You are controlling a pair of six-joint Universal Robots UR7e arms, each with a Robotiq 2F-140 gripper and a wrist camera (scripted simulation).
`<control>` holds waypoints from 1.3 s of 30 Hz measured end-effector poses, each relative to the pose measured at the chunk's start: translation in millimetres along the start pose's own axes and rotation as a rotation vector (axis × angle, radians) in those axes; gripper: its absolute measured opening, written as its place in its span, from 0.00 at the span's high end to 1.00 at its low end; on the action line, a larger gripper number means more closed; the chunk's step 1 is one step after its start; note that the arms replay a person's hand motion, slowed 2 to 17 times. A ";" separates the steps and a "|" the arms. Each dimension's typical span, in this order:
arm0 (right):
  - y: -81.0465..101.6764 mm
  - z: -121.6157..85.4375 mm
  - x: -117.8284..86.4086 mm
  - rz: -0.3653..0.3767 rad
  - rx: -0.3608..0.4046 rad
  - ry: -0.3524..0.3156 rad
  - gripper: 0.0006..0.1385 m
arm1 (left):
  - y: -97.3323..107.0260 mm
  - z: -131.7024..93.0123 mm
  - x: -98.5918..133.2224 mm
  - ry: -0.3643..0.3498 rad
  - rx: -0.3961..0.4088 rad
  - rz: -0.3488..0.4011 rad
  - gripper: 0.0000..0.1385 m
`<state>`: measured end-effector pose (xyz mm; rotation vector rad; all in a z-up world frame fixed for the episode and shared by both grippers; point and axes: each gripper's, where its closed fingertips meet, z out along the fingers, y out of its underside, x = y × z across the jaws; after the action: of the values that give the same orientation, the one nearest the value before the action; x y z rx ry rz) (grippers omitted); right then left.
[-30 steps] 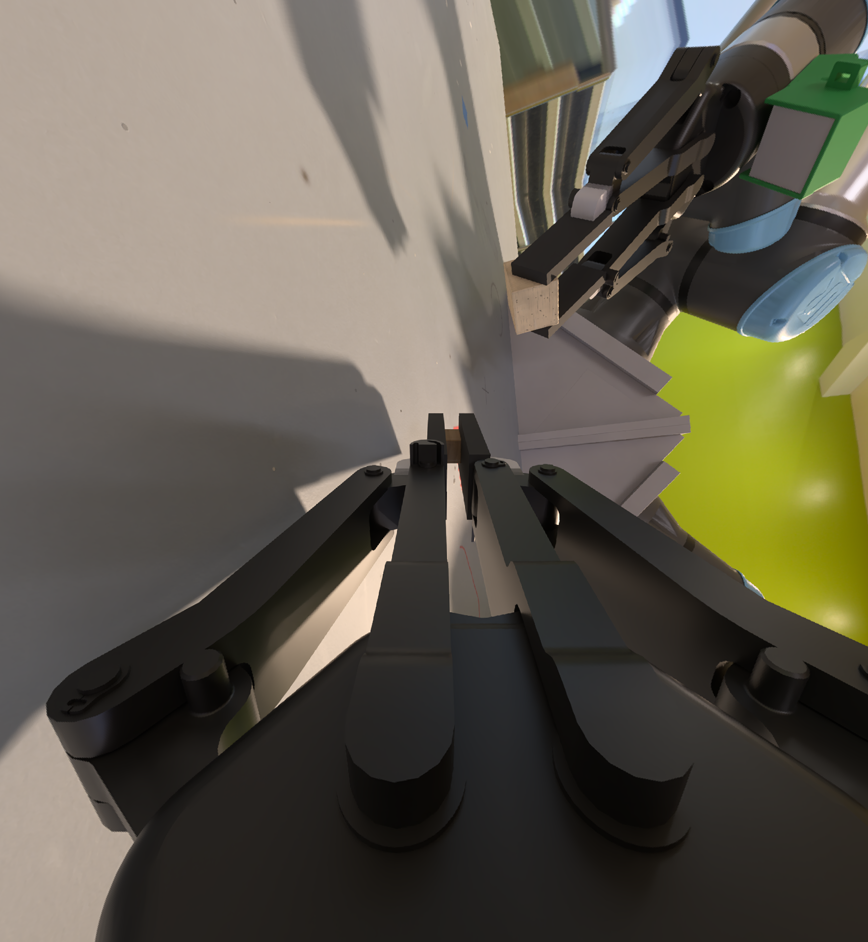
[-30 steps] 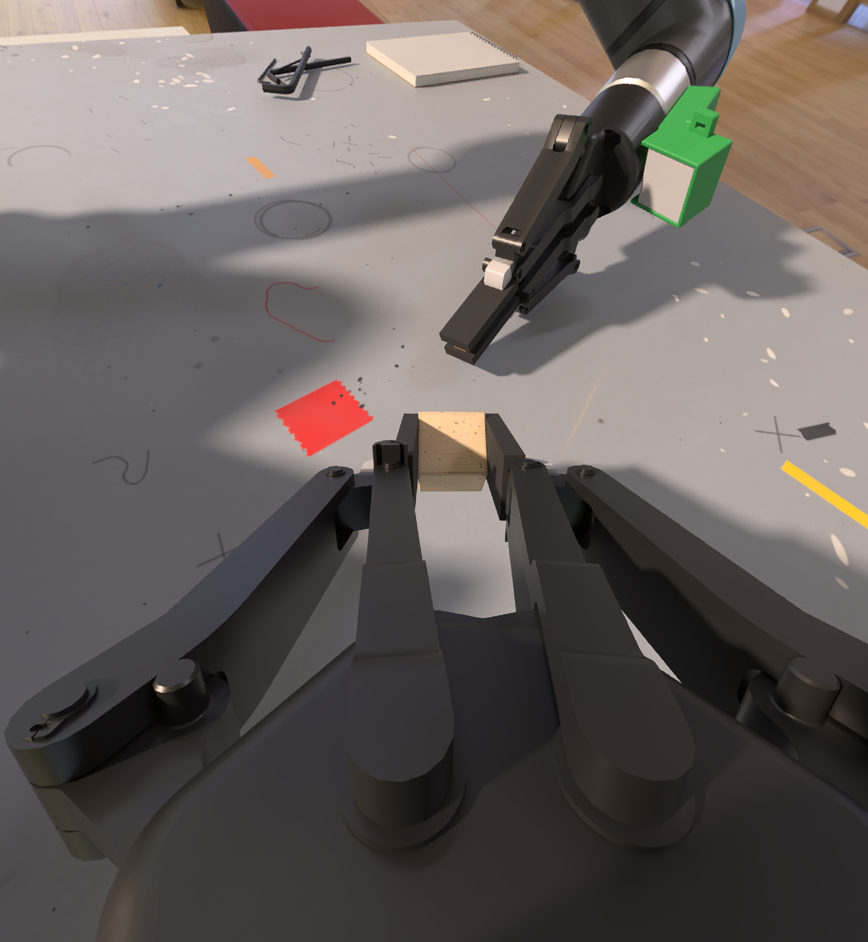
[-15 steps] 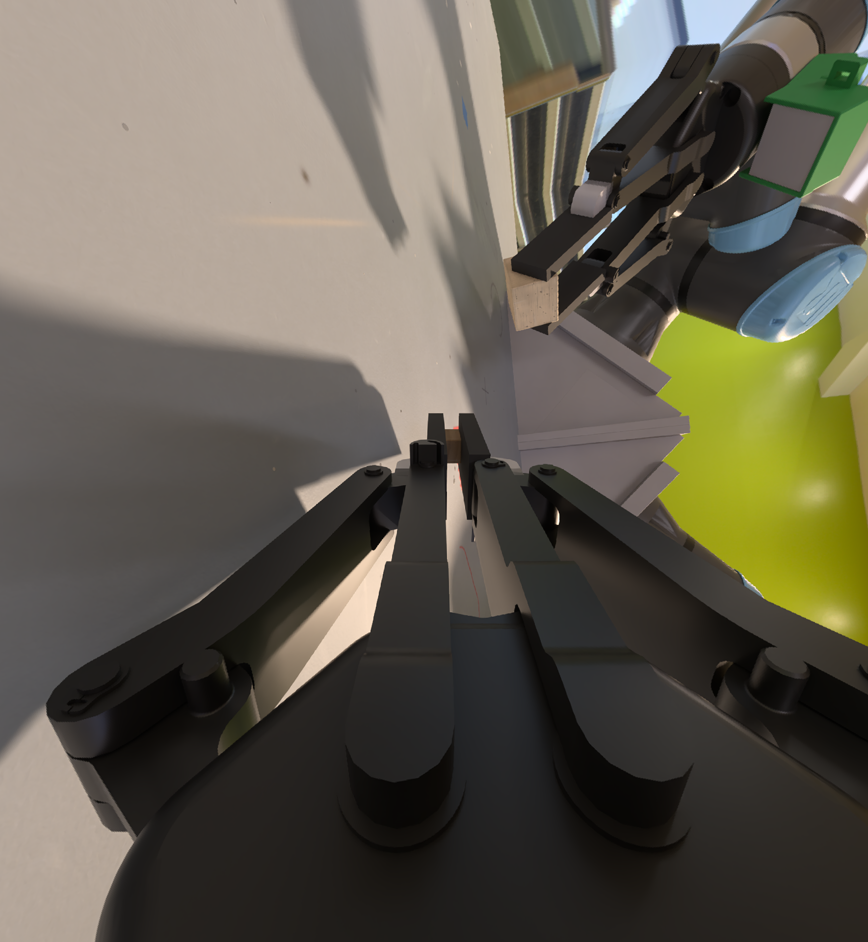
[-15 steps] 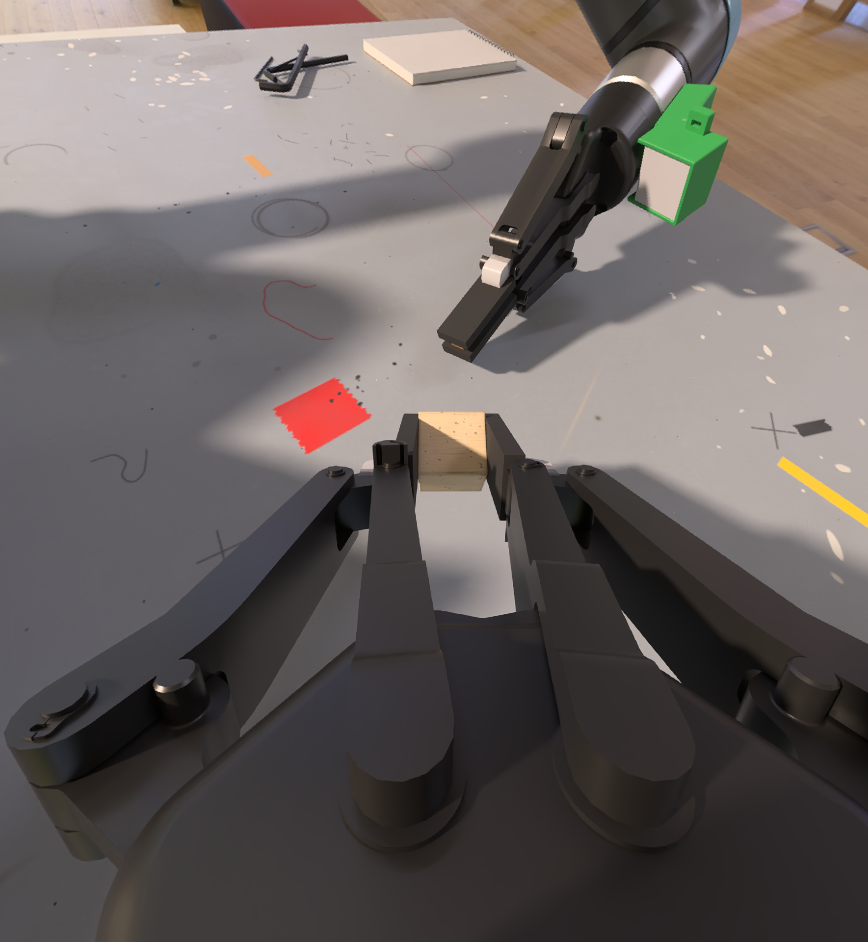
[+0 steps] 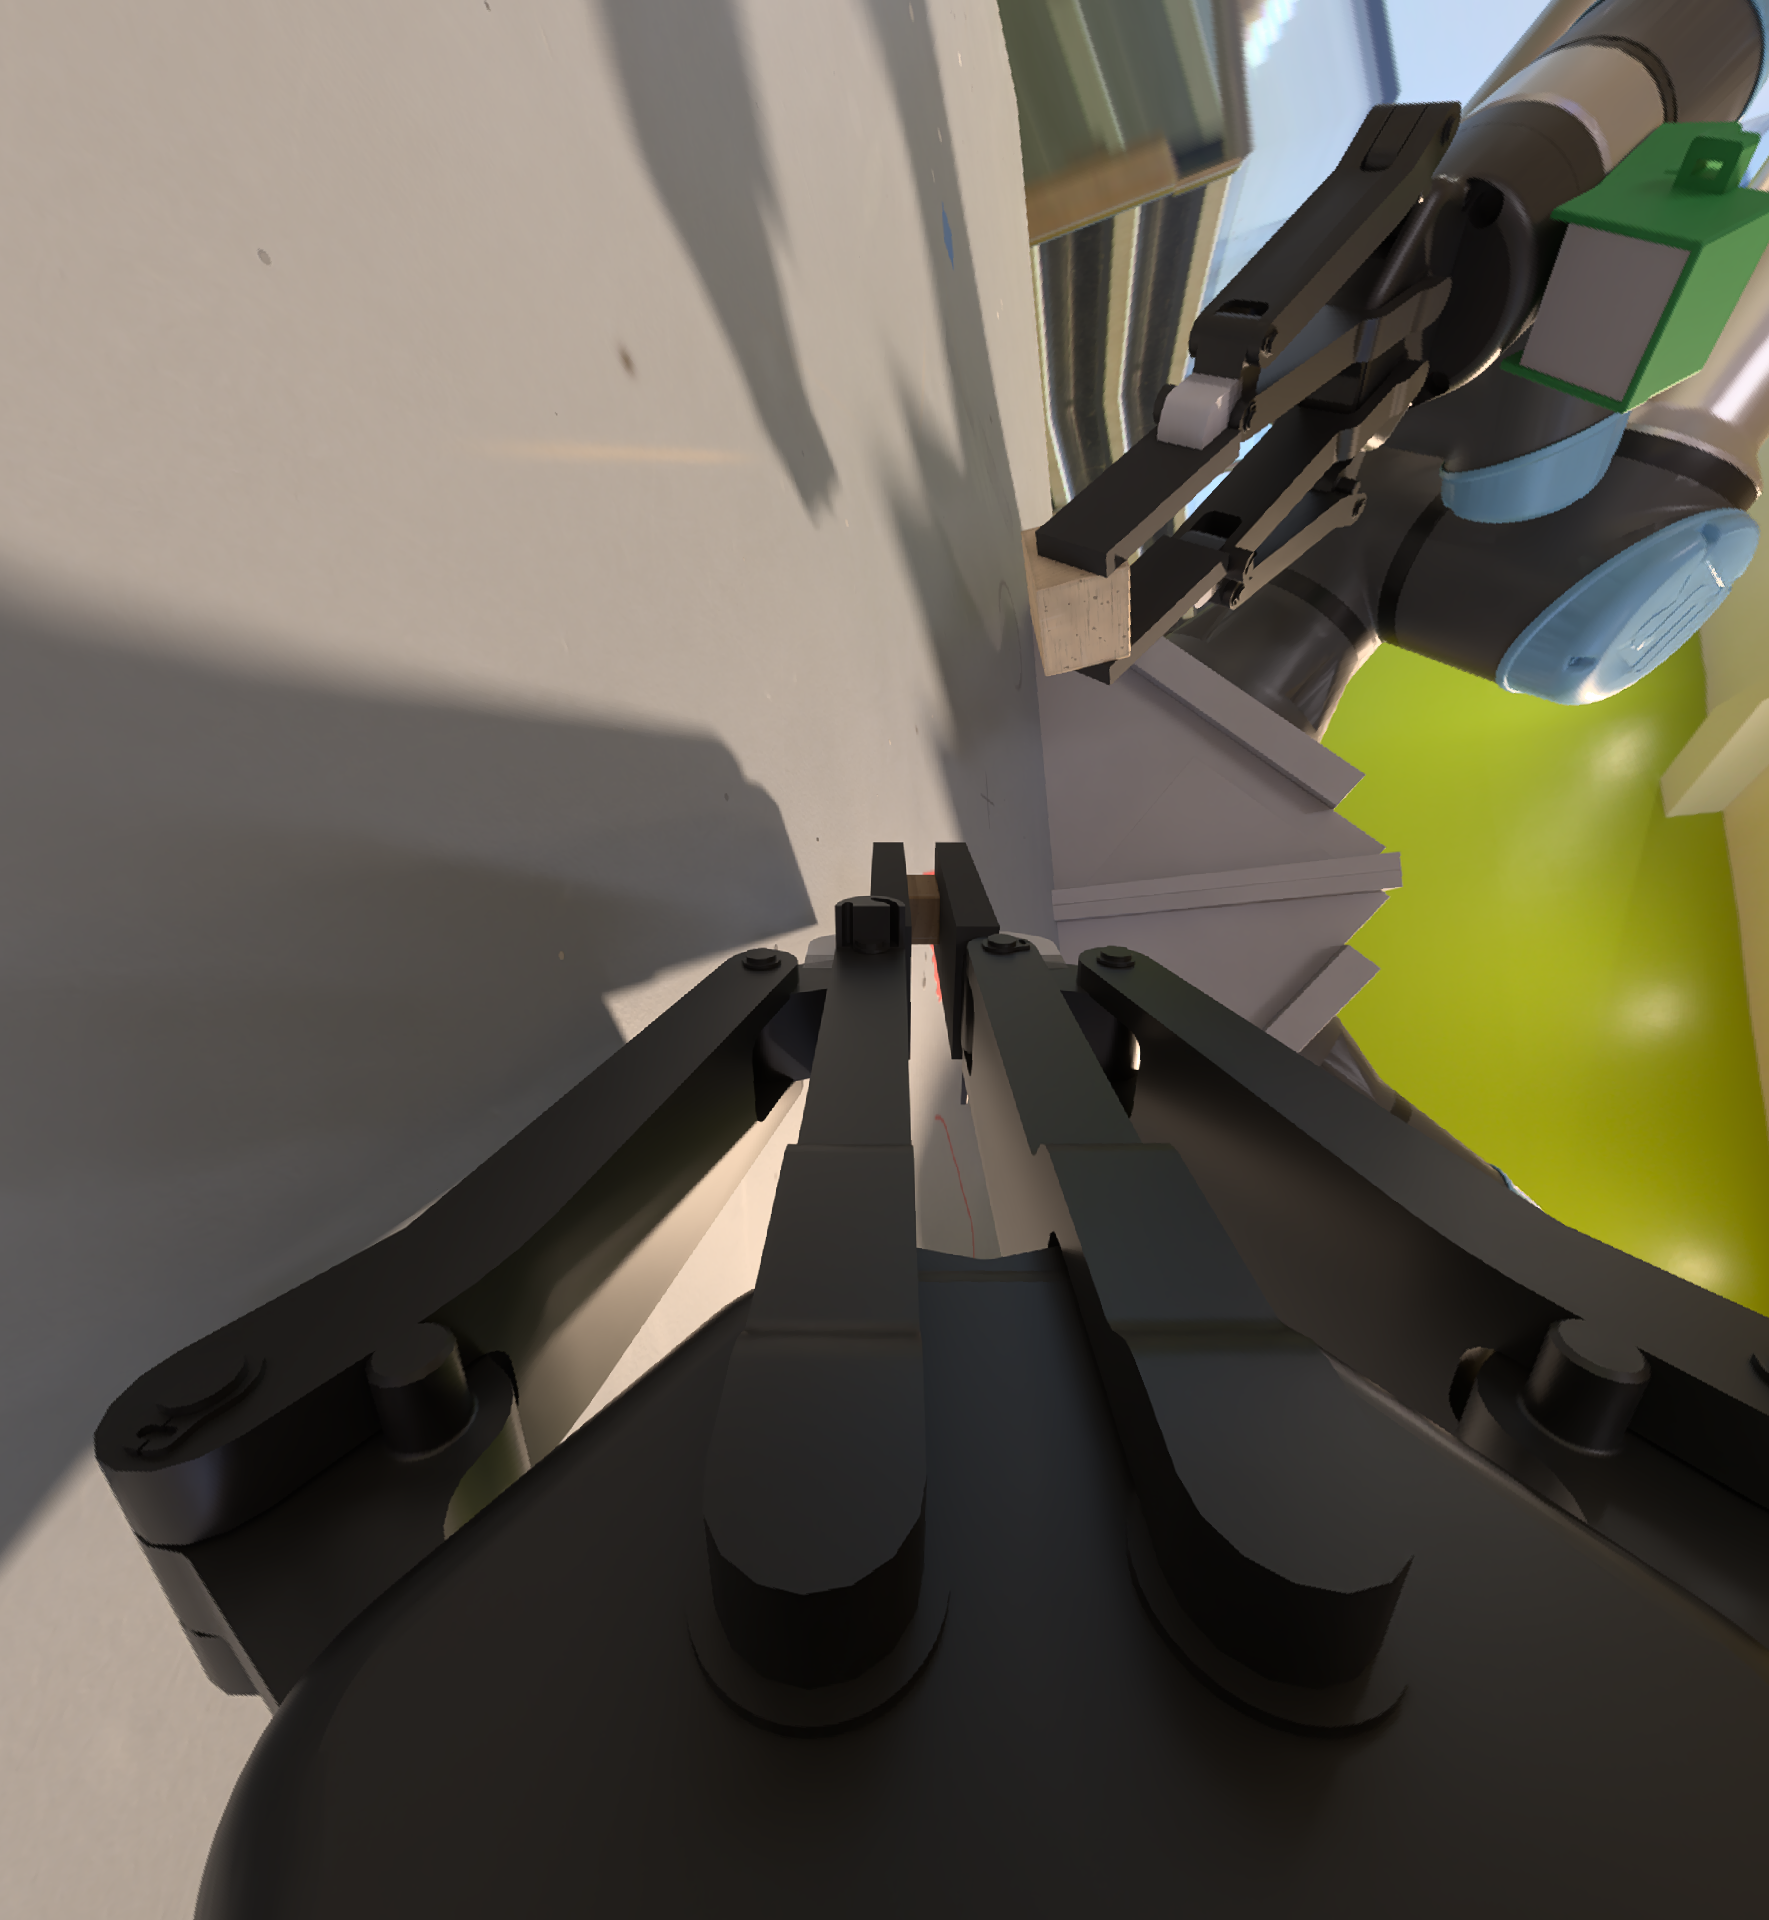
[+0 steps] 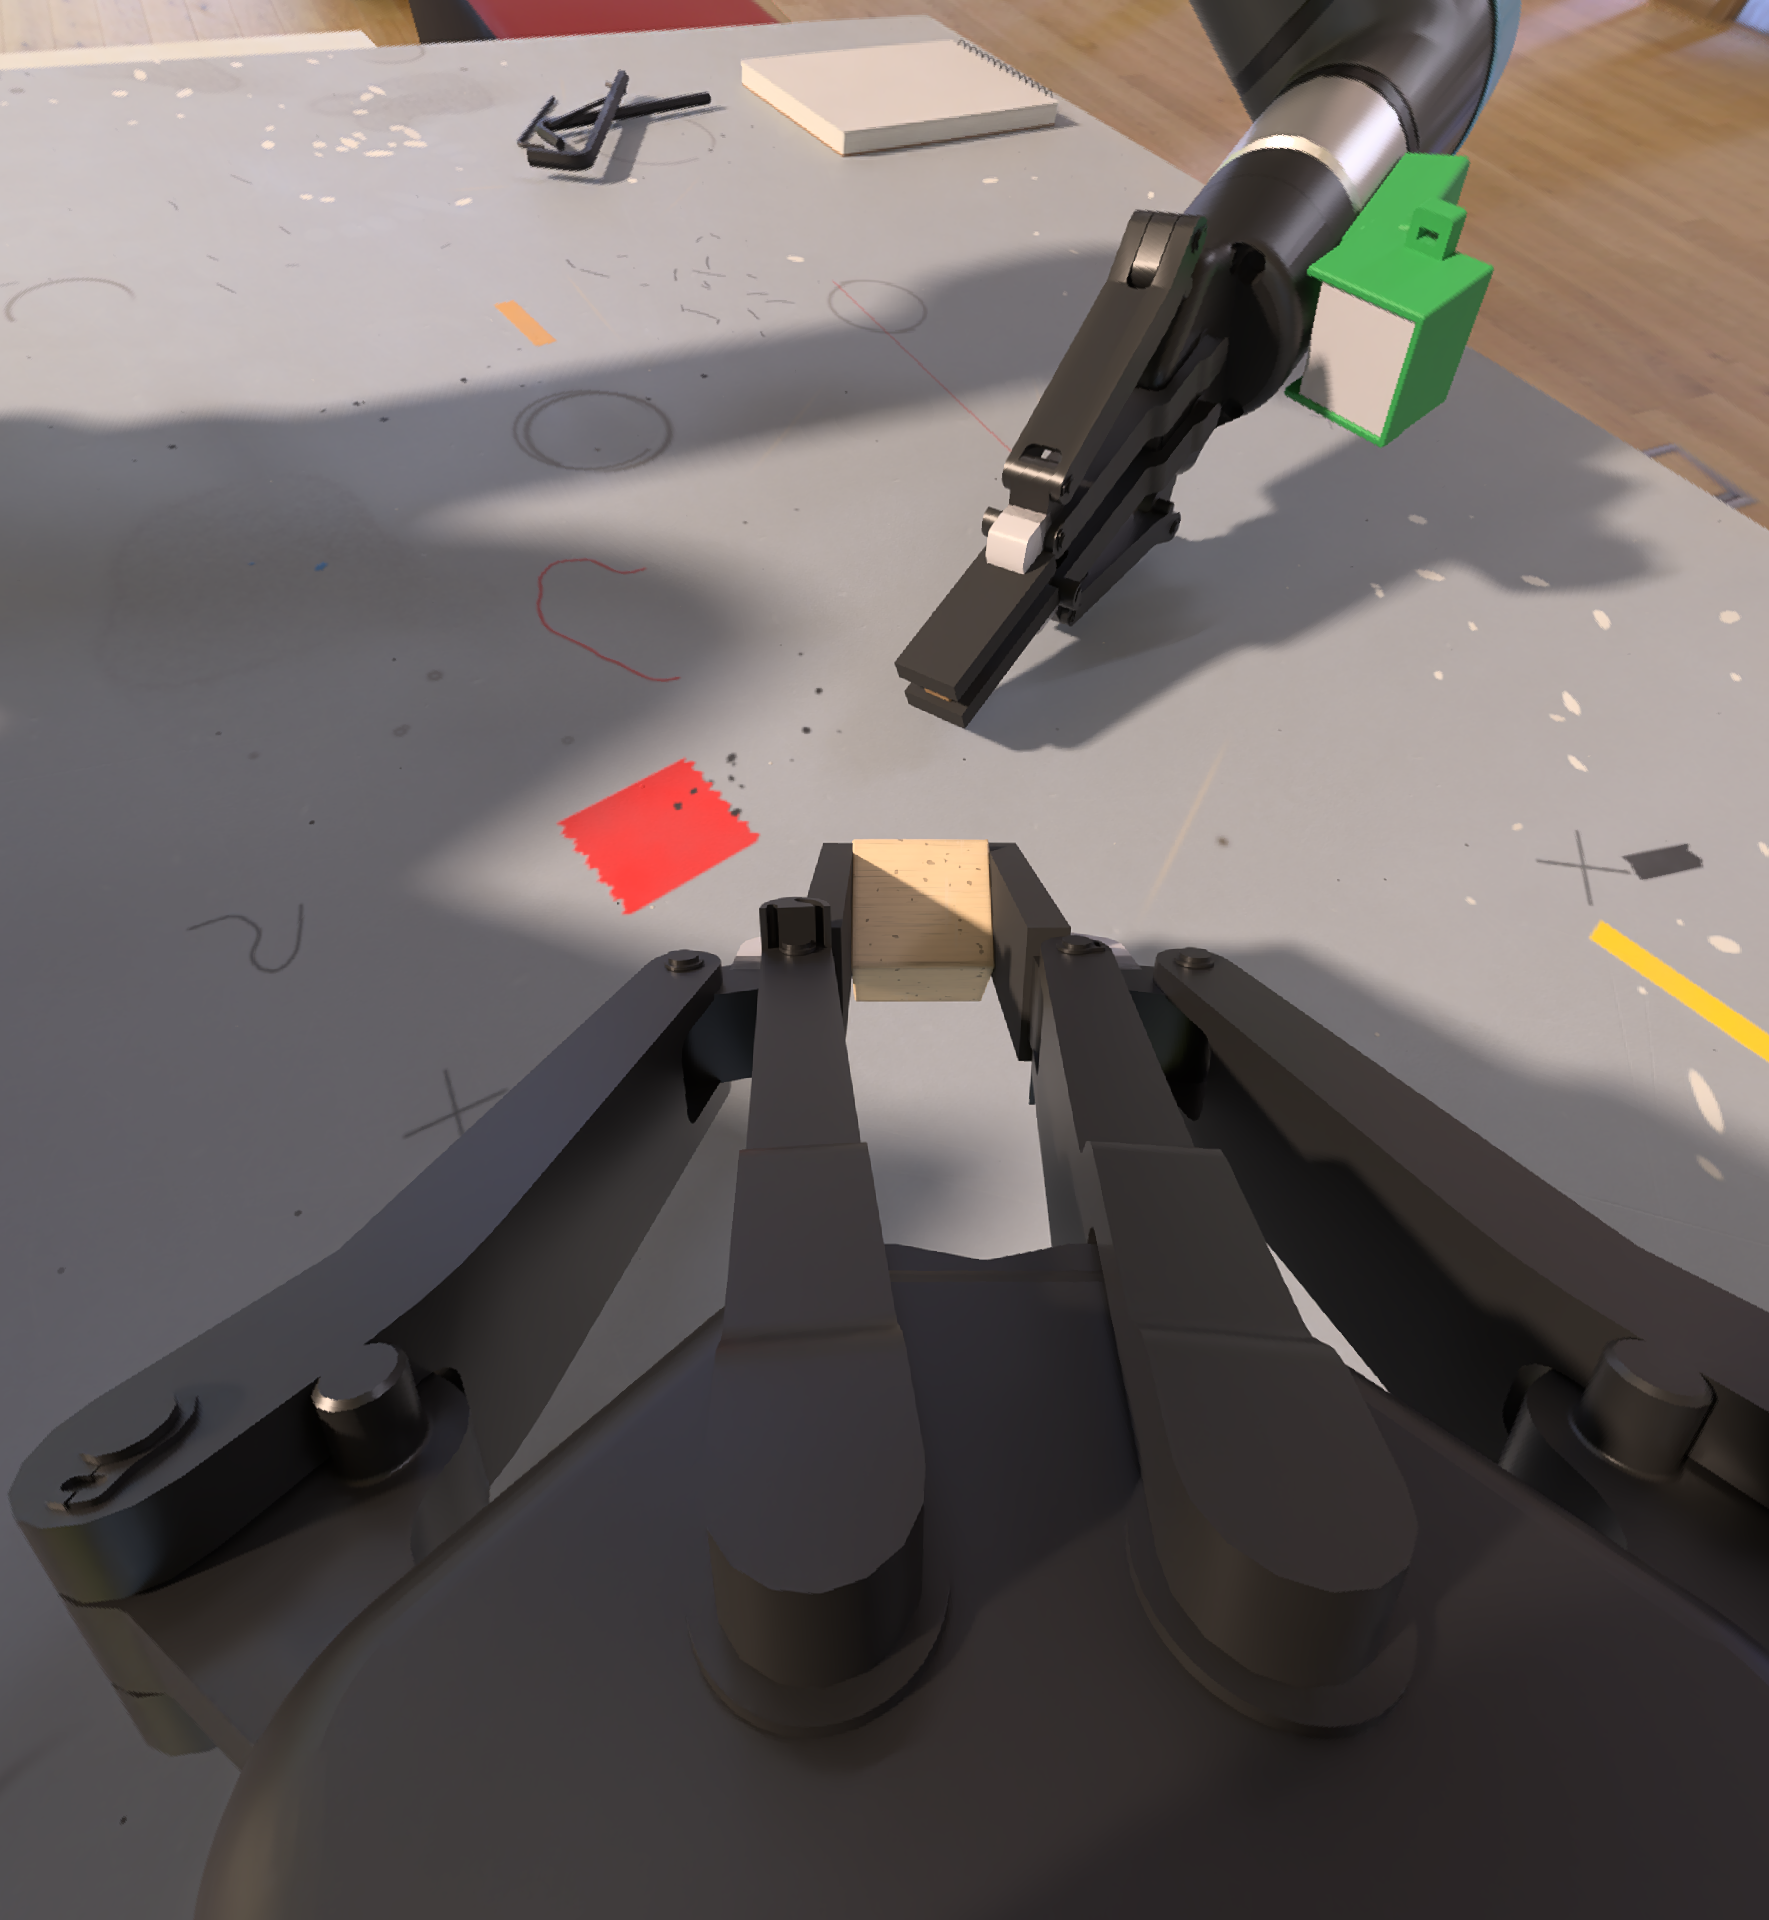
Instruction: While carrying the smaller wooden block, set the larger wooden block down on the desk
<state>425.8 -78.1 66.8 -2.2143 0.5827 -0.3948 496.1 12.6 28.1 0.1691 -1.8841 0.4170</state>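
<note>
In the right wrist view my right gripper [image 6: 921, 914] is shut on the larger wooden block [image 6: 921, 920], a pale cube held low over the grey desk [image 6: 236, 727]. I cannot tell whether the block touches the desk. My left gripper [image 6: 937, 694] is farther off and to the right, fingers shut on the smaller wooden block [image 6: 937, 698], only a sliver showing. In the left wrist view my left gripper [image 5: 924, 899] is shut on the smaller block [image 5: 924, 906]. The right gripper [image 5: 1098, 613] shows at the upper right, holding the larger block [image 5: 1082, 623] close to the desk [image 5: 340, 416].
A red patch [image 6: 656, 831] lies on the desk just left of the larger block. A yellow strip [image 6: 1711, 1013] lies at the right. A notepad [image 6: 895, 104] and black hex keys [image 6: 594, 125] lie at the far edge. The desk's right edge runs behind the left arm.
The desk marks and the left gripper have drifted slightly up in the right wrist view. Both grippers keep their hold on their blocks.
</note>
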 end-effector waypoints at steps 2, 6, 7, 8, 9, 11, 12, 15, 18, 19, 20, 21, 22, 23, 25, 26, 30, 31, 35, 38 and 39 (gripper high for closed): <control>0.4 0.1 -0.3 -0.001 -0.002 -0.002 0.76 | 0.0 0.1 0.0 -0.001 0.000 0.001 0.94; 1.1 0.5 -1.4 -0.003 -0.006 -0.008 0.76 | 0.0 0.0 0.1 0.000 0.000 0.001 0.94; 1.3 0.6 -1.7 -0.003 -0.007 -0.009 0.76 | 0.0 0.0 0.1 0.000 0.000 0.000 0.94; 1.5 0.7 -2.1 -0.004 -0.008 -0.011 0.76 | 0.0 0.0 0.1 0.000 0.000 0.000 0.94; 1.7 0.8 -2.4 -0.004 -0.009 -0.012 0.76 | 0.0 -0.1 0.1 0.000 0.000 0.000 0.94; 2.1 1.0 -2.7 -0.005 -0.011 -0.014 0.76 | 0.0 -0.1 0.1 0.000 0.000 0.000 0.94; 2.3 1.1 -2.8 -0.006 -0.012 -0.014 0.76 | 0.0 -0.1 0.1 0.001 0.000 0.000 0.94; 2.8 1.2 -2.8 -0.009 -0.015 -0.012 0.76 | 0.0 -0.1 0.3 0.002 0.000 -0.001 0.94; 3.5 1.5 -3.2 -0.010 -0.019 -0.012 0.76 | 0.1 -0.3 0.6 0.005 0.001 -0.001 0.94; 3.8 1.6 -3.3 -0.011 -0.020 -0.012 0.76 | 0.2 -0.3 0.7 0.005 0.001 0.000 0.94; 3.9 1.7 -3.5 -0.011 -0.021 -0.013 0.76 | 0.3 -0.4 0.8 0.006 0.001 0.000 0.94; 4.1 1.7 -3.6 -0.012 -0.021 -0.013 0.76 | 0.4 -0.4 0.9 0.006 0.001 0.000 0.94; 4.2 1.7 -3.6 -0.012 -0.022 -0.013 0.76 | 0.5 -0.4 0.9 0.006 0.000 0.001 0.94; 4.3 1.7 -3.6 -0.012 -0.022 -0.012 0.76 | 0.5 -0.5 0.9 0.006 0.000 0.001 0.94; 4.5 1.6 -3.4 -0.012 -0.023 -0.012 0.76 | 0.5 -0.5 0.7 0.005 0.001 0.001 0.94; 4.7 1.7 -3.4 -0.012 -0.024 -0.011 0.76 | 0.4 -0.5 0.7 0.005 0.001 0.000 0.94; 6.1 2.0 -3.1 -0.007 -0.030 -0.011 0.76 | -0.4 -0.7 0.8 0.007 0.007 -0.004 0.94; 6.6 2.1 -2.8 -0.004 -0.032 -0.011 0.76 | -0.7 -0.8 0.9 0.009 0.009 -0.005 0.94; 10.3 4.1 -2.4 0.012 -0.051 -0.012 0.76 | -1.8 -1.5 2.0 0.020 0.018 -0.011 0.94; 14.4 7.1 -2.4 0.029 -0.073 -0.010 0.76 | -1.9 -2.1 3.0 0.029 0.021 -0.012 0.94; 15.8 8.2 -1.7 0.034 -0.081 -0.006 0.76 | -1.8 -2.2 3.4 0.032 0.021 -0.011 0.94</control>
<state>423.7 -81.2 49.3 -2.2785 0.6433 -0.3526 497.5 12.1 32.3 0.1860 -1.8468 0.4297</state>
